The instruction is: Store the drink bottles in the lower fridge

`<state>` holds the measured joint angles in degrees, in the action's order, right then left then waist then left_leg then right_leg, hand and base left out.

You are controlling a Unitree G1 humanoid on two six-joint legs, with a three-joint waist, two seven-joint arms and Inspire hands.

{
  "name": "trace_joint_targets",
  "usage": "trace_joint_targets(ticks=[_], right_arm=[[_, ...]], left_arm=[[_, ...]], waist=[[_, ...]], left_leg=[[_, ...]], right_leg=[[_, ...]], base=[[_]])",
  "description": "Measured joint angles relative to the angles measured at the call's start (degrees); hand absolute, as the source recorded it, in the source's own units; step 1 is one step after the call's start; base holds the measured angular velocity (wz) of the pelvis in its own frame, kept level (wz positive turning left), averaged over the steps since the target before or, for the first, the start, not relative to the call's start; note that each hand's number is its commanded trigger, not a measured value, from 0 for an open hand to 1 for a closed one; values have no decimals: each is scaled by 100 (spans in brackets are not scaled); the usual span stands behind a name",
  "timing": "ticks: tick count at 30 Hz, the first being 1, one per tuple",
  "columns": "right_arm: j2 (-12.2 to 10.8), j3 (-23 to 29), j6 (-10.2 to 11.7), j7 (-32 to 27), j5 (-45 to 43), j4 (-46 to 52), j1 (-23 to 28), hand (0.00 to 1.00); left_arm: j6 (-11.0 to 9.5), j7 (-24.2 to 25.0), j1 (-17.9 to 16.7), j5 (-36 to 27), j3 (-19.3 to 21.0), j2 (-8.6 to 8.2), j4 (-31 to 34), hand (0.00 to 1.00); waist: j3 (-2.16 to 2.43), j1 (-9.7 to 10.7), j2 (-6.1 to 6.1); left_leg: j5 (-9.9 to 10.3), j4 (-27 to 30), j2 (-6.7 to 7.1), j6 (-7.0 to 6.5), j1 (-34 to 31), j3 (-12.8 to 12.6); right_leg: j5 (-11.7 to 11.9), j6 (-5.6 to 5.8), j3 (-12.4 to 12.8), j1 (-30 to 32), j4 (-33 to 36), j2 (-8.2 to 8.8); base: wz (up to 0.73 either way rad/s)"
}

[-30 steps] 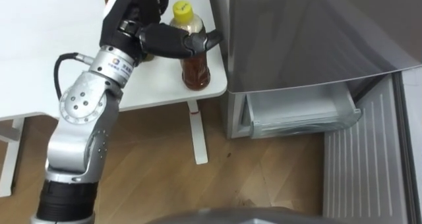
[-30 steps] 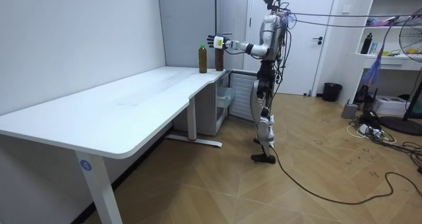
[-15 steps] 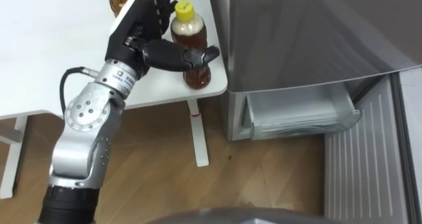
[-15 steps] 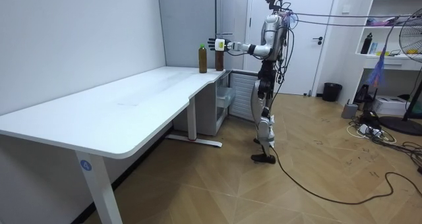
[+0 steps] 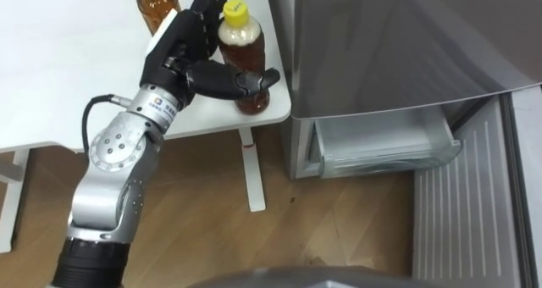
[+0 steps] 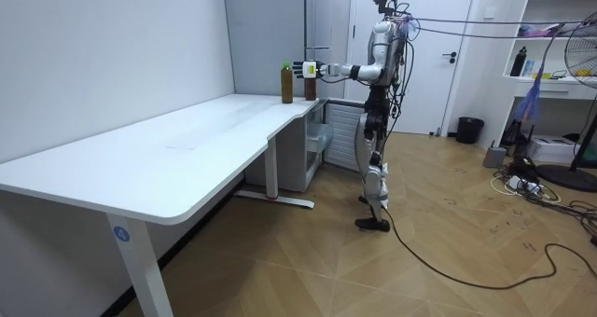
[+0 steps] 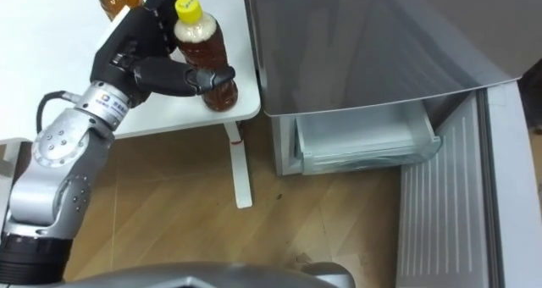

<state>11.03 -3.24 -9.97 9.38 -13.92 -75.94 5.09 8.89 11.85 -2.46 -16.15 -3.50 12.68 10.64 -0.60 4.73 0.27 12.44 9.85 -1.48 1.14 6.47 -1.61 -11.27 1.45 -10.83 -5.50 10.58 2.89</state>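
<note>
A yellow-capped bottle of brown drink (image 5: pixel 240 52) stands upright at the corner of the white table (image 5: pixel 59 76), right next to the grey fridge (image 5: pixel 381 42). My left hand (image 5: pixel 181 49) is around it. The straight fingers (image 7: pixel 149 21) reach up along its left side and the thumb (image 5: pixel 239 80) lies across its lower front. The fingers are not curled round the bottle. Behind the hand stands a green-capped bottle (image 5: pixel 157 4). In the room view I stand at the table's end with the left hand (image 6: pixel 310 71) at the two bottles.
The fridge's lower drawer (image 5: pixel 385 144) is pulled out, pale and translucent. The open lower door (image 5: pixel 461 220) with ribbed lining stands at the right. A white table leg (image 5: pixel 252 174) rises from the wooden floor (image 5: pixel 212 229) below the bottle.
My left hand has moved down beside the yellow-capped bottle. Its fingers now reach between the two bottles, and the thumb sits lower on the bottle's front. Neither bottle has moved.
</note>
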Motion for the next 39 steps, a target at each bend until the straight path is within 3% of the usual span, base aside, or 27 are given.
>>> trace_joint_targets(ticks=[9, 13, 16, 22, 29, 30, 32, 33, 34, 39], right_arm=[[-1, -14, 0, -3, 2, -14, 4, 0], [0, -15, 8, -1, 8, -13, 4, 0], [0, -13, 16, -2, 10, -14, 9, 0], [0, -13, 58, -4, 8, -12, 11, 0], [1, -62, 57, -32, 19, -14, 26, 0], [1, -64, 57, -58, 37, -12, 36, 0], [1, -68, 56, -72, 41, -13, 52, 0], [1, -87, 54, -71, 42, -14, 54, 0], [1, -113, 53, -73, 40, -13, 59, 0], [1, -113, 54, -60, 40, -11, 62, 0]], left_arm=[[0, -49, 2, 13, 0, 0, -116, 0], [0, -124, 13, 15, 1, 1, -130, 0], [0, -152, 34, 13, 2, 2, -130, 0], [-5, -155, 383, 12, 3, 4, -130, 0], [-9, -158, 431, 6, 2, 3, -148, 0], [-9, -161, 431, 6, 2, 3, -201, 26], [-9, -170, 431, 7, -8, 2, -310, 64], [-9, -171, 431, 7, -20, 2, -363, 93], [-8, -169, 431, 8, -23, 2, -390, 100], [-9, -145, 431, 6, -24, -3, -390, 100]], waist=[[22, 28, 55], [-23, 27, 85], [-29, 29, 101], [-22, 33, 121], [-16, 27, 143], [-19, 24, 146], [-18, 41, 151], [-18, 38, 151], [-18, 40, 151], [-15, 42, 161]], left_leg=[[0, 1, -1, 0, -40, -3], [0, 1, -2, 0, -44, -9], [0, 2, -1, 0, -44, -10], [0, 12, -2, 0, -38, -10], [0, 9, -1, 0, 10, -18], [0, 8, -1, 0, 8, -18], [0, 8, -1, 0, 7, -18], [0, 8, -1, 0, 5, -18], [0, 8, -1, 0, 3, -18], [0, 8, -1, 0, 12, -69]], right_leg=[[0, 0, 4, 45, 7, -1], [1, -1, 9, 57, 8, -1], [1, -1, 11, 55, 6, -1], [1, -1, 12, 43, 9, -2], [3, -3, 53, 32, 26, -4], [3, -4, 54, 33, 28, -4], [4, -4, 53, 34, 29, -5], [3, -4, 53, 33, 29, -6], [3, -4, 53, 33, 28, -6], [3, -4, 85, 44, 21, -6]], base=[[0], [0], [0], [0], [-2], [0], [0], [0], [0], [-2]])
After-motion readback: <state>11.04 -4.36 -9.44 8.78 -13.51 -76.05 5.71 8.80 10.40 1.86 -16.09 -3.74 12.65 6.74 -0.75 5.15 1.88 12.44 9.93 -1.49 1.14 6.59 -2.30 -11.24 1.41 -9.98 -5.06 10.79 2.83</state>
